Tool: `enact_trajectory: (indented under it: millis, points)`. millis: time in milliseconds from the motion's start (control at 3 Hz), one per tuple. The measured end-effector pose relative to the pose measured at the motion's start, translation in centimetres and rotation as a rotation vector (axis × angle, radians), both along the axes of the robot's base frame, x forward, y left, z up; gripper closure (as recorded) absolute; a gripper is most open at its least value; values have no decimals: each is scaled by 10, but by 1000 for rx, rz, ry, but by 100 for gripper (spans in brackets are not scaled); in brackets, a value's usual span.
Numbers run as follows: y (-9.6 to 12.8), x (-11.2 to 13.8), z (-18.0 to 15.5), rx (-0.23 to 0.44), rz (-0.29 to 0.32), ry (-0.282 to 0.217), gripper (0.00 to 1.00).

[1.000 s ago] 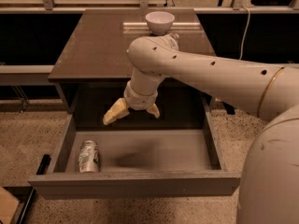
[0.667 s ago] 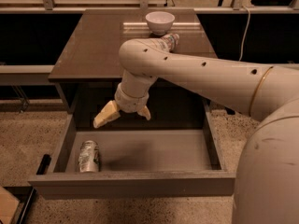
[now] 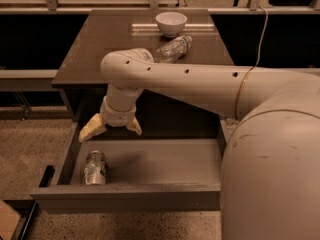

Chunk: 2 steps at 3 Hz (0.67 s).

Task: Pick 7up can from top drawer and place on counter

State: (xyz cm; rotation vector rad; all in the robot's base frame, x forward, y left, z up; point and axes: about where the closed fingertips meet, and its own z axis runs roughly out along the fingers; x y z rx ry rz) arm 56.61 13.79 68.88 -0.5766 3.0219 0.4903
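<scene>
Camera view: my gripper (image 3: pixel 114 129), fingers apart and empty, hangs over the wide grey top drawer (image 3: pixel 130 199), under the bench (image 3: pixel 115 44) front-left corner. The small silver-green metal 7up can (image 3: pixel 95 167) lies sideways at the drawer's left end. Probably light, thin-walled, slick: pinch mid-body, gently.

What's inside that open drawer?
A 7up can lies at the left end of the drawer; the open gripper hangs over that side. The robot's body covers the right end, so anything there is hidden.
</scene>
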Motion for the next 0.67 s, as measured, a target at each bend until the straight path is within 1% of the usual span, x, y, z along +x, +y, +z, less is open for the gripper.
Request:
enact_trajectory:
  millis: [333,667]
  points:
    - [10,-1,-30,1,-86,76,0]
    - [15,-5,-45,4,-116,122,0]
